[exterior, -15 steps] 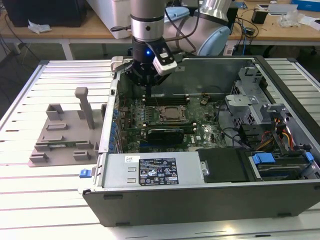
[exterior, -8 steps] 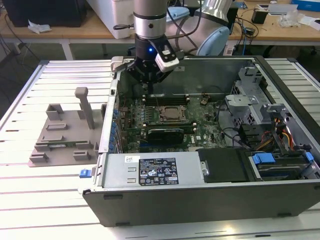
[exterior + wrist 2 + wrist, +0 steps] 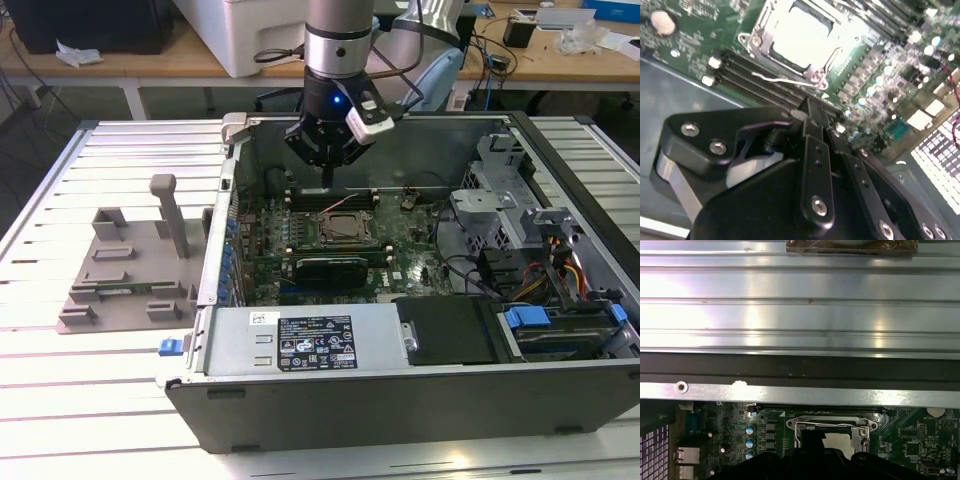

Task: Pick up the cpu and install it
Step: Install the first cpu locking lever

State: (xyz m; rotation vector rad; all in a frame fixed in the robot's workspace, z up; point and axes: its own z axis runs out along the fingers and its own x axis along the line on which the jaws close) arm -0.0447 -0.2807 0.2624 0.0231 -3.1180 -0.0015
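Observation:
The cpu [image 3: 800, 30] lies flat in the motherboard's socket [image 3: 345, 228], its silvery lid bright inside the metal socket frame; the first wrist view also catches the cpu [image 3: 840, 441] in that frame. My gripper [image 3: 328, 180] hangs point-down inside the open computer case, just behind the socket and a little above the board. In the second wrist view my gripper [image 3: 808, 106] has its two black fingers pressed together with nothing between them, their tips over the memory slots beside the socket. The socket's wire lever [image 3: 785, 80] sticks out from the frame's corner over the memory slots.
A black expansion card [image 3: 320, 268] sits just in front of the socket. The power supply [image 3: 320, 340] and drive bay [image 3: 560, 320] fill the case's near side. A grey fixture tray [image 3: 130, 270] with an upright post stands on the slatted table at the exterior view's left.

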